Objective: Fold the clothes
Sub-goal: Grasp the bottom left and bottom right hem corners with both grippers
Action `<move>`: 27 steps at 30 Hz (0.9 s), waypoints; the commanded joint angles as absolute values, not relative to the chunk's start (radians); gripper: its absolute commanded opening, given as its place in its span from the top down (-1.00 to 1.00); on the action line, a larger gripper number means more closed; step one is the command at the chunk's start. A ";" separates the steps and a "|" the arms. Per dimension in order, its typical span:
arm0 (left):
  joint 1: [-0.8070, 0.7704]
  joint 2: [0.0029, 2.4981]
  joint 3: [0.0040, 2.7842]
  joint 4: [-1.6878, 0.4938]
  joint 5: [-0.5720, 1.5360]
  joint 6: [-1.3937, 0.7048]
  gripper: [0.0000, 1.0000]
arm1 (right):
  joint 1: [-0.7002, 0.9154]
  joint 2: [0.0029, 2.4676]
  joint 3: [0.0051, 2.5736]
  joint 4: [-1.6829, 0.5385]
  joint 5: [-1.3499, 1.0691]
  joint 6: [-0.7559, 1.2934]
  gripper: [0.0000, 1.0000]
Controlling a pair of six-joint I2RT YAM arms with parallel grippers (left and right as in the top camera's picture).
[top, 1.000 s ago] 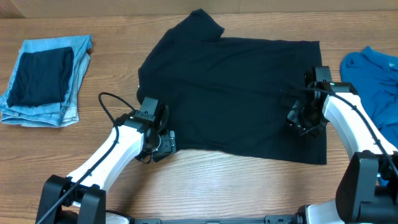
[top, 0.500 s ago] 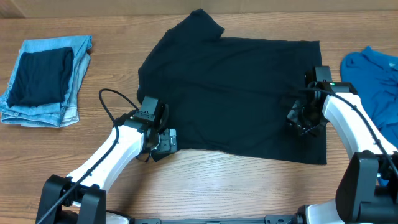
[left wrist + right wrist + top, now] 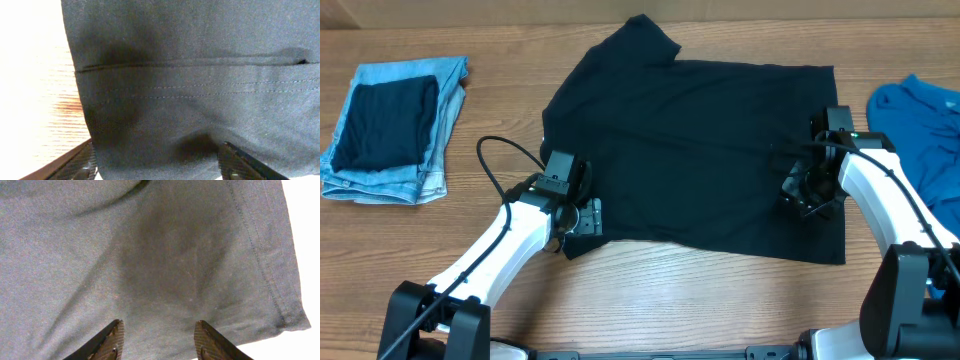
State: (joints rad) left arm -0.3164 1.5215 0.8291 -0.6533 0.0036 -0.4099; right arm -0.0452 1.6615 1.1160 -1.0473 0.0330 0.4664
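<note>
ROBOT ARMS LINE UP ANOTHER FOLD: Two arms bend over a black T-shirt [image 3: 700, 140] spread flat across the middle of a wooden table [image 3: 720, 300], with the near sleeve already folded in. At the shirt's near-left edge, the left gripper [image 3: 582, 217] hangs low with its jaws apart, straddling a stitched hem. The wrist view shows cloth lying between the fingers [image 3: 75, 162], but nothing is pinched. Toward the right edge, slightly farther back, the right gripper [image 3: 803, 192] stands over the fabric beside a hemmed corner, its jaws likewise apart and empty. Beyond them one sleeve [image 3: 645, 40] points to the far side. Folded jeans [image 3: 445, 110] lie well apart at the far left, a bright blue garment [image 3: 920, 115] at the far right. The step in hand appears to be taking hold of two edges. The next move likely calls for both sets of jaws to close on the thin cloth, then lift and carry together so it doubles over without bunching.
</note>
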 commanded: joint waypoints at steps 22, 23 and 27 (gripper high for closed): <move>-0.315 1.518 0.898 -0.664 0.079 -0.293 -0.58 | -0.047 1.634 1.111 -1.040 0.043 0.463 -0.08; -0.315 1.518 0.898 -0.659 0.079 -0.293 -0.54 | -0.047 1.634 1.111 -1.040 0.043 0.463 -0.08; -0.315 1.518 0.898 -0.653 0.083 -0.296 0.37 | -0.047 1.634 1.111 -1.040 0.044 0.462 -0.09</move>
